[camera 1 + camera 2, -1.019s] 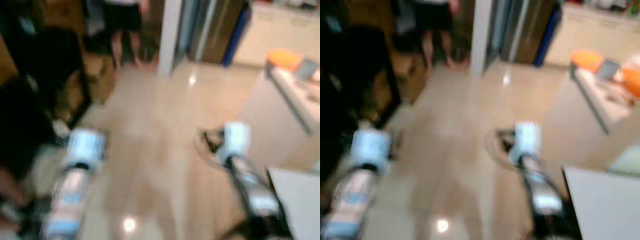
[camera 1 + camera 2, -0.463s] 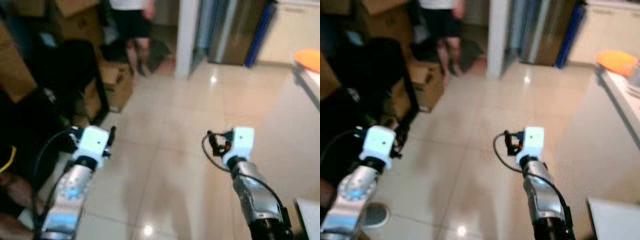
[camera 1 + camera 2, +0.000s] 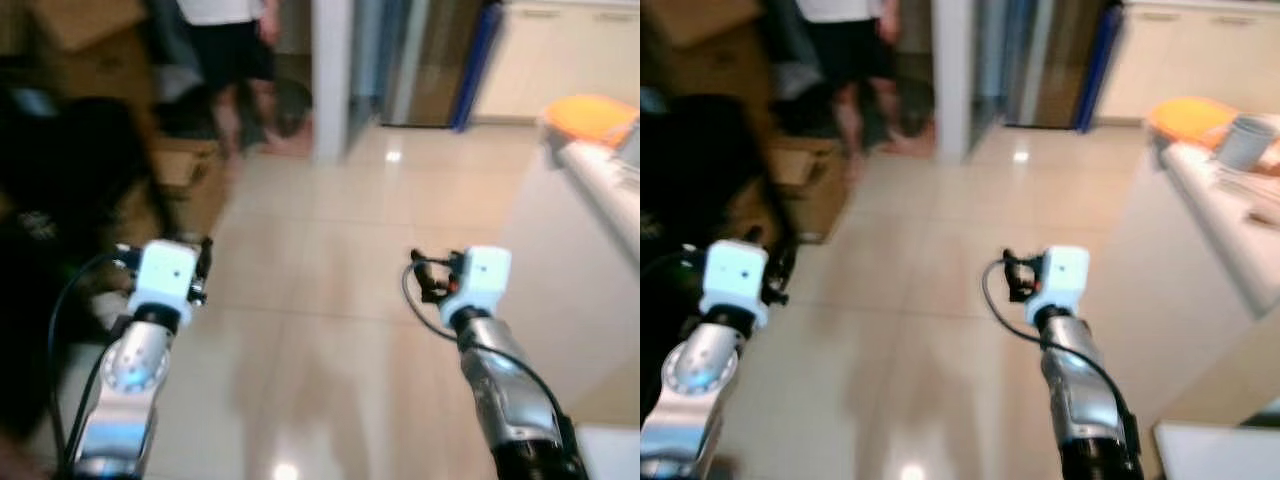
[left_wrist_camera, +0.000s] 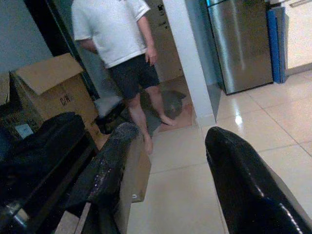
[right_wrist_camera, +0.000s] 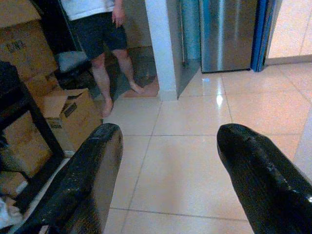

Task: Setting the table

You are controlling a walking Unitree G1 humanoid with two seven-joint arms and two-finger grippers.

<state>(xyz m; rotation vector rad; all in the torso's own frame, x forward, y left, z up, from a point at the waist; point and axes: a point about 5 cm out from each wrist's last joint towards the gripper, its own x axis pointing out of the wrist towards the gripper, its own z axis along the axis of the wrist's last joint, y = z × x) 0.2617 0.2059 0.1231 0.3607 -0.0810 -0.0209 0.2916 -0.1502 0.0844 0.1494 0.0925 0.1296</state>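
Before me lies the tiled floor, to my right the white tabletop carrying a grey cup, probably light, stiff, best held round its wall, while my left gripper and right gripper have fingers spread, empty.

A wide stretch of bare tiled floor runs through the middle of the frame, open between and ahead of the two raised arms. Along the left edge, cardboard boxes and a dark rack narrow the way. A person stands at the upper left beside a white pillar. At the right edge the white table juts in, carrying a grey cup and an orange item.
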